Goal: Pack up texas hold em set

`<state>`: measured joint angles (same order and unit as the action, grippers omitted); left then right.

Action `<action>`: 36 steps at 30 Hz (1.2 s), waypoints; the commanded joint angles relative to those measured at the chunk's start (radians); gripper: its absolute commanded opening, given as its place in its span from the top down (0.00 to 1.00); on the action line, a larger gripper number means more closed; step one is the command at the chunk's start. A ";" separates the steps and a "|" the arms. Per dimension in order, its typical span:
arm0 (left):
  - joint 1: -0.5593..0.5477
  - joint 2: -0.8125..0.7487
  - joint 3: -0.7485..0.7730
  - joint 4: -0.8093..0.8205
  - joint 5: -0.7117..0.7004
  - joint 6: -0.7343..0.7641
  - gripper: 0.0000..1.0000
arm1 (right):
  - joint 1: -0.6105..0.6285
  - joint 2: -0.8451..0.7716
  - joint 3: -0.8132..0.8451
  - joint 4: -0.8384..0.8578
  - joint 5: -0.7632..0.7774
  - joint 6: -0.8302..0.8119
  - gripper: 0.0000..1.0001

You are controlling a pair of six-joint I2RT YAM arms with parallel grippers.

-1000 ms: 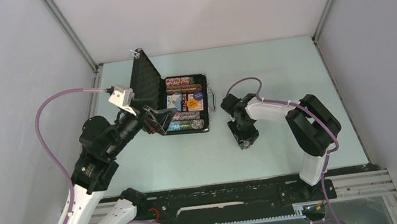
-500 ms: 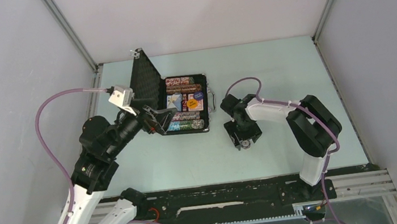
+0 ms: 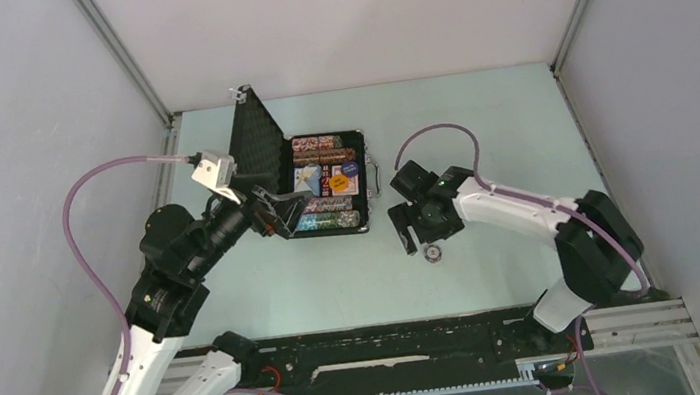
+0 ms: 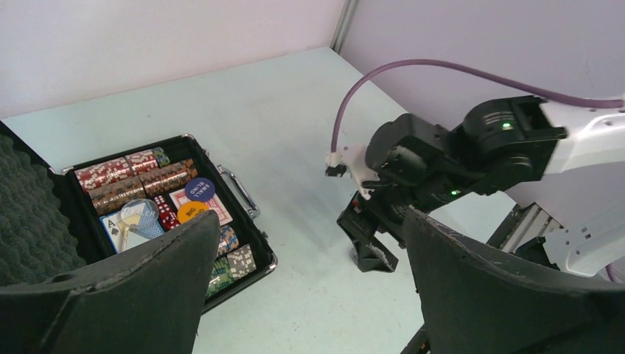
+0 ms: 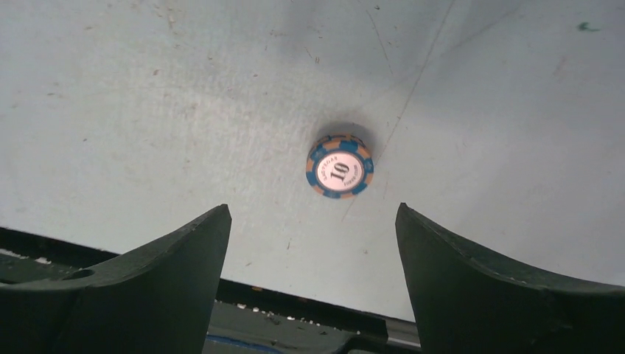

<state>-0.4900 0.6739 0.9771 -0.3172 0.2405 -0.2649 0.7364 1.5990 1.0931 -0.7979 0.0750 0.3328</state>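
Right fingers [image 3: 408, 239] wide apart, empty. Short chip stack on bench [image 3: 479, 131] just ahead, centred between them. Left fingers [image 3: 279, 209] wide, empty, beside open case [image 3: 255, 154]. We judge risk: stack is low, so tips may skid over or flick it away; a tilted pinch could drop it short of case.

The pale green table [image 3: 478, 121] is carrying two things and is showing faint scratches and scuffs in the right wrist view. An open black case [image 3: 258, 153] is sitting directly on it toward the far left, its lid standing upright. A short stack of blue-and-orange chips, the top one marked 10, is standing on the surface, apart from the case, to its right and nearer the front edge
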 commanded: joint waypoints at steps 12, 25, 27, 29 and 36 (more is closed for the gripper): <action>0.008 -0.052 -0.058 0.066 -0.077 -0.045 0.00 | 0.097 -0.465 -0.128 0.026 0.239 0.130 0.01; 0.008 -0.082 -0.114 0.111 -0.165 -0.038 0.00 | 0.079 -0.458 -0.156 0.103 0.189 0.322 0.00; 0.008 -0.080 -0.115 0.112 -0.159 -0.038 0.00 | 0.068 -0.436 -0.154 0.106 0.162 0.353 0.00; 0.008 -0.076 -0.111 0.112 -0.143 -0.046 0.00 | 0.055 -0.416 -0.148 0.097 0.168 0.394 0.00; 0.009 -0.060 -0.084 0.098 -0.050 -0.085 0.00 | -0.070 -0.356 -0.137 -0.060 0.128 0.897 0.00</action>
<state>-0.4881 0.6067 0.8768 -0.2485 0.1307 -0.3195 0.7372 1.2144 0.9375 -0.7853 0.2531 0.9005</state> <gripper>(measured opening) 0.996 0.993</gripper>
